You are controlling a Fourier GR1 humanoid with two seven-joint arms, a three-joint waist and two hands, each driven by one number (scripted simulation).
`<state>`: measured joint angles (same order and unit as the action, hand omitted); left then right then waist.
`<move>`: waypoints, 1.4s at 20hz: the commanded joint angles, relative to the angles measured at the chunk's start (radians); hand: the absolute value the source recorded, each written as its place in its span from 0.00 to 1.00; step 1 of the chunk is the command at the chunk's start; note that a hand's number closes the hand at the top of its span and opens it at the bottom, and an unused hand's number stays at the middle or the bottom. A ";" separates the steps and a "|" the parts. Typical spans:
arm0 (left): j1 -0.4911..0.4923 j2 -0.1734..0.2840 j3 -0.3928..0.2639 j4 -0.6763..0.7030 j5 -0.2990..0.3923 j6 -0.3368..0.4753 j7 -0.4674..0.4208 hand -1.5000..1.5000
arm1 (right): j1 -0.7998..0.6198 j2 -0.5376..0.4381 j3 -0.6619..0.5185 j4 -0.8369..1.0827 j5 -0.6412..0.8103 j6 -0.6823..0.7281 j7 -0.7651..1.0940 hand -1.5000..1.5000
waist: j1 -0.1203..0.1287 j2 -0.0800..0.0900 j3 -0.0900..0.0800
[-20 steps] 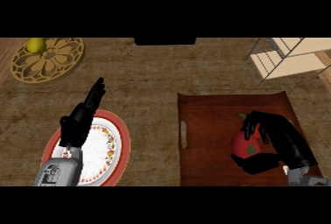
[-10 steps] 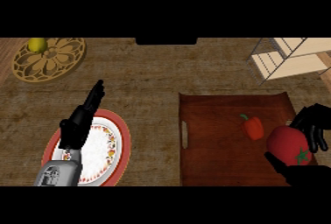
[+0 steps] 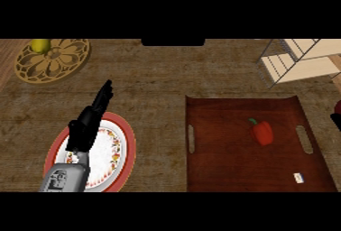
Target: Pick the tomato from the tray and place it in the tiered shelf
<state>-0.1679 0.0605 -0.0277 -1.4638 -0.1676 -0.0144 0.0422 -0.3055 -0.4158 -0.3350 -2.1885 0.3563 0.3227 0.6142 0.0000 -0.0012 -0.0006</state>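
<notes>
- At the right edge of the head view, level with the tray's far half, only a sliver of red (image 3: 338,107) with a dark shape just below it shows; whether this is the tomato in the right robot hand cannot be told, and that hand's state cannot be told either.
- On the counter (image 3: 160,81), the brown tray (image 3: 226,167) lies right of centre, with slot handles in its left and right sides.
- A red pepper (image 3: 262,131) with a green stem lies on the tray, right of its middle; a small white tag (image 3: 297,178) sits near the tray's near right corner.
- No tomato lies on the tray.
- The tiered shelf (image 3: 300,61) stands at the far right, beyond the tray, its wire frame and pale boards visible.
- The left robot hand (image 3: 90,124) is released, fingers straight and pointing away, above the far edge of a red-rimmed patterned plate (image 3: 110,155) at the near left.
- A round carved mat (image 3: 57,61) lies at the far left, with a yellow fruit (image 3: 40,44) on its far edge.
</notes>
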 commanded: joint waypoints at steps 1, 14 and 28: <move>-0.011 0.015 0.017 -0.019 0.009 -0.008 0.010 0.50 | -0.054 -0.014 0.008 0.051 0.101 -0.064 -0.011 1.00 | 0.005 0.002 0.000; 0.015 0.002 0.007 -0.024 0.015 -0.023 0.017 0.50 | -0.374 -0.238 -0.068 0.426 0.087 -0.092 -0.027 1.00 | 0.008 0.001 0.000; 0.008 0.008 0.017 -0.014 0.012 -0.030 -0.016 0.50 | -0.534 -0.268 0.042 0.811 0.266 -0.308 -0.300 1.00 | 0.011 0.002 0.000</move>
<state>-0.1669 0.0614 -0.0205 -1.4744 -0.1654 -0.0337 0.0442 -0.7866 -0.6921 -0.3324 -1.4400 0.5841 0.0574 0.3348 0.0134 0.0024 -0.0001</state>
